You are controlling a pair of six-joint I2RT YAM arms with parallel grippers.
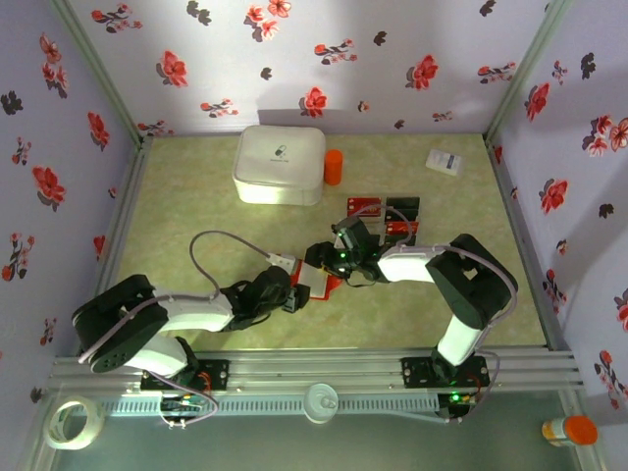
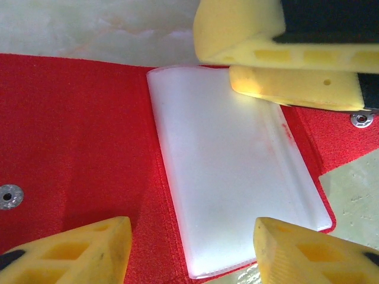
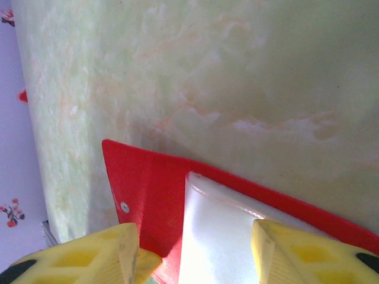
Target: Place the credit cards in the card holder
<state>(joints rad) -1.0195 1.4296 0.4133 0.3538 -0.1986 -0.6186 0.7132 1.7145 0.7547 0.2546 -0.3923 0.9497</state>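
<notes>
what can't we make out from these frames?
- Left wrist: whether the whitish pocket of the card holder holds a card; it is cloudy, with glare.
- Right wrist: whether the right gripper pinches that pocket or only straddles it; the gripper itself hides the contact.
- Top external: how many credit cards lie there; too small, bunched together.
- Top external: the print on the small white box; too small.

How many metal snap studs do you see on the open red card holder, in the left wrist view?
2. One snap stud sits near the left edge of the card holder; the other near its right edge. More may be hidden.
</notes>
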